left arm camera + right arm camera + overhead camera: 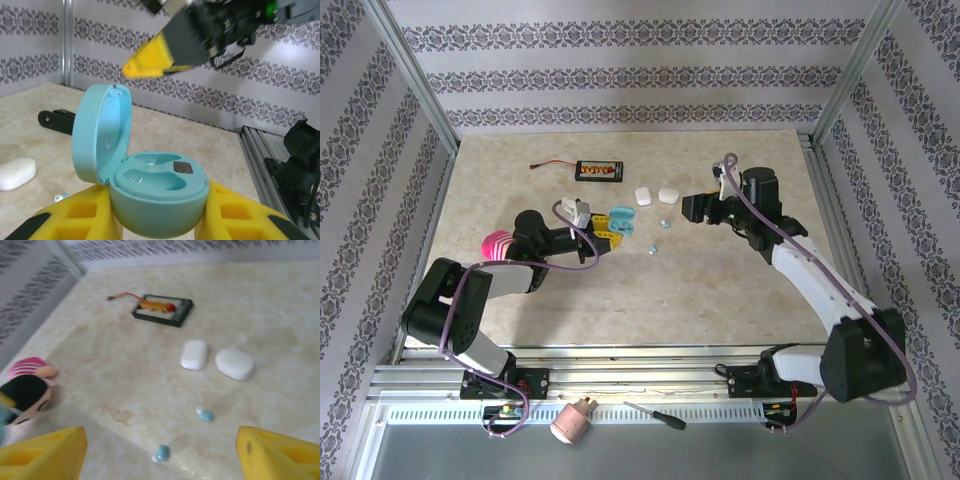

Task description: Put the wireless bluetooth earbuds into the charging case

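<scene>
1. The table (720, 290) carries the earbuds but not the charging case. My two arms reach in from its near edge, and their grippers face each other across its middle.
2. My left gripper (610, 225) is clamped on the pale blue charging case (157, 200), with one yellow finger (75, 215) pressed against each side of its base.
3. My right gripper (160, 440) stands wide apart with nothing between its fingers (40, 455). In the left wrist view one of its yellow tips shows above the case and apart from it.
4. The charging case is open. Its lid (100, 132) stands nearly upright on the left in the left wrist view, and both wells face up with nothing in them.
5. Two white cases (194, 354) lie closed side by side on the table, beyond my right gripper.
6. The wireless bluetooth earbuds (204, 414) are two pale blue pieces lying on the table between my grippers, outside the charging case and touched by neither tool.
7. In the right wrist view the nearer earbud (161, 453) lies in the gap between my right fingers, apart from both. The farther one sits nearer the white cases.
8. The farther earbud's long axis slants across the right wrist view, white end upper left and blue end lower right. The nearer one slants the other way, white end lower left and blue end upper right.
</scene>
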Robot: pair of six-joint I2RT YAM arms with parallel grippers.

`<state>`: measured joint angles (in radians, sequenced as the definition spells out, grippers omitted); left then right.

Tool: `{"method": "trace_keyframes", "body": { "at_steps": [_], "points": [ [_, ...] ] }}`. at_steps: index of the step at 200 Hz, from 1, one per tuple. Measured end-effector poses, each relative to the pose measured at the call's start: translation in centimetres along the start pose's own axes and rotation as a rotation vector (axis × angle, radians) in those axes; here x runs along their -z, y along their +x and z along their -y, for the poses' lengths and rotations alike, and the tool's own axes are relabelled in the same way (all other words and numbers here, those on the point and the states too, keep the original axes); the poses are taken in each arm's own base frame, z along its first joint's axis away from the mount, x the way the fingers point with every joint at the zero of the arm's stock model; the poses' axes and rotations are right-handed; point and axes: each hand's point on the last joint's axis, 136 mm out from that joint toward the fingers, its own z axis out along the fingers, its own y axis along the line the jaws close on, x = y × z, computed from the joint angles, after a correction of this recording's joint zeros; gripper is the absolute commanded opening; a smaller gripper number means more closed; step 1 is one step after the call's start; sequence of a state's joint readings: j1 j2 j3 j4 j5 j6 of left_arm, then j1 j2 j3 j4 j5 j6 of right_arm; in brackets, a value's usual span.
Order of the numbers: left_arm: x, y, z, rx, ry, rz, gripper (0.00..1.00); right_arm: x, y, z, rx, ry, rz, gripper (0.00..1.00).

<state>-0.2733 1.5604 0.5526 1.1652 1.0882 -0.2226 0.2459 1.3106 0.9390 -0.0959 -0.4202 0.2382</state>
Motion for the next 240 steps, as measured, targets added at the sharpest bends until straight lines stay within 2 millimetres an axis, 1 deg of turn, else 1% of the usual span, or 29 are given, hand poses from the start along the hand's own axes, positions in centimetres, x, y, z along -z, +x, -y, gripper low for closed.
{"method": "trace_keyframes", "body": {
  "at_steps": [26,44,54,76,103,116,161,191,240],
  "points": [
    [0.2,-0.4,-0.2,-0.015,-0.016,0.018,0.32,-3.0,2.7,2.4,-0.122,0.071,-0.119,0.66],
    [0.6,-0.2,-0.6,-0.01,-0.035,0.018,0.32,-5.0,4.6,3.0,-0.194,0.091,-0.205,0.58],
    [0.7,-0.1,-0.7,-0.008,-0.042,0.018,0.32,-6.3,5.8,2.8,-0.22,0.089,-0.251,0.56],
    [0.8,-0.4,-0.5,-0.017,-0.041,0.023,0.32,-8.4,8.4,2.2,-0.276,0.071,-0.338,0.54],
    [0.9,-1.0,-0.2,-0.037,-0.039,0.032,0.32,-10.0,11.5,1.2,-0.331,0.045,-0.429,0.52],
    [0.9,-1.1,-0.1,-0.042,-0.039,0.032,0.32,-10.5,12.5,0.8,-0.355,0.031,-0.459,0.52],
    [0.9,-1.0,-0.1,-0.042,-0.04,0.026,0.32,-11.9,14.3,0.4,-0.392,0.015,-0.504,0.49],
    [0.9,-0.8,-0.1,-0.033,-0.04,0.02,0.32,-12.7,14.7,0.7,-0.41,0.017,-0.51,0.45],
    [0.9,-0.7,-0.2,-0.028,-0.041,0.017,0.32,-13.4,14.9,0.3,-0.407,0.003,-0.519,0.42]
  ]
}}
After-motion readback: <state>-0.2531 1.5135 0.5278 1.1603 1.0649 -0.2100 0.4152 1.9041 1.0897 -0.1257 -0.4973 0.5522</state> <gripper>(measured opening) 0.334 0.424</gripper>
